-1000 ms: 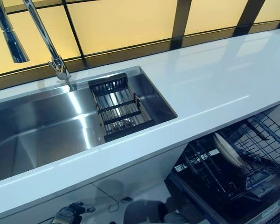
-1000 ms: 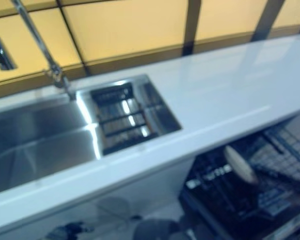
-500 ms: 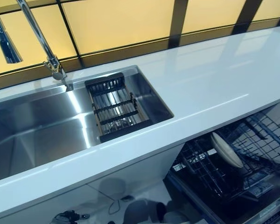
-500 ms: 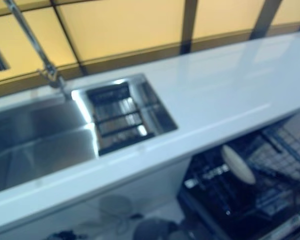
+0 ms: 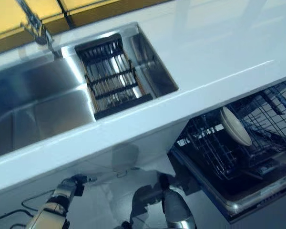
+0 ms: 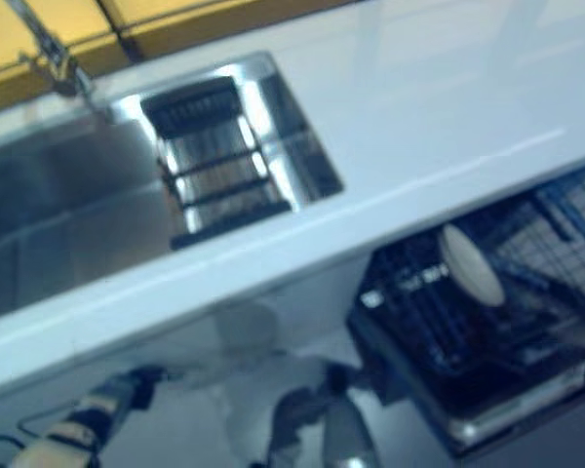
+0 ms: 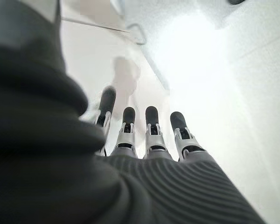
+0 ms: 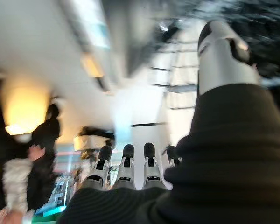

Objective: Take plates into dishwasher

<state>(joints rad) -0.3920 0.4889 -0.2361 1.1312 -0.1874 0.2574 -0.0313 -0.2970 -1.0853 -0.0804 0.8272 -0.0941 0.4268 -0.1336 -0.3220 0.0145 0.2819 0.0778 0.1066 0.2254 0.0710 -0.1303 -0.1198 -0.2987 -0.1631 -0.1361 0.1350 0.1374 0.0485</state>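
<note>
One pale plate (image 5: 235, 126) stands on edge in the dark wire rack (image 5: 214, 157) of the open dishwasher, below the white counter at the right; it also shows in the right eye view (image 6: 471, 265). My left hand (image 5: 66, 187) hangs low at the lower left, under the counter edge, far from the plate. In the left wrist view its fingers (image 7: 151, 133) are straight and hold nothing. My right hand (image 8: 128, 170) shows in its wrist view with straight fingers and nothing in it. No plate is in either hand.
The white counter (image 5: 219, 52) runs across the view, with a steel sink (image 5: 38, 109), a black drainer (image 5: 109, 78) in it and a faucet (image 5: 35, 26) behind. The dishwasher door (image 5: 257, 191) lies open at the lower right. A person (image 8: 18, 177) stands in the right wrist view.
The camera has tipped downward, so the whole picture shifted up. More of my left hand and arm shows at the lower left. The plate and rack have not moved.
</note>
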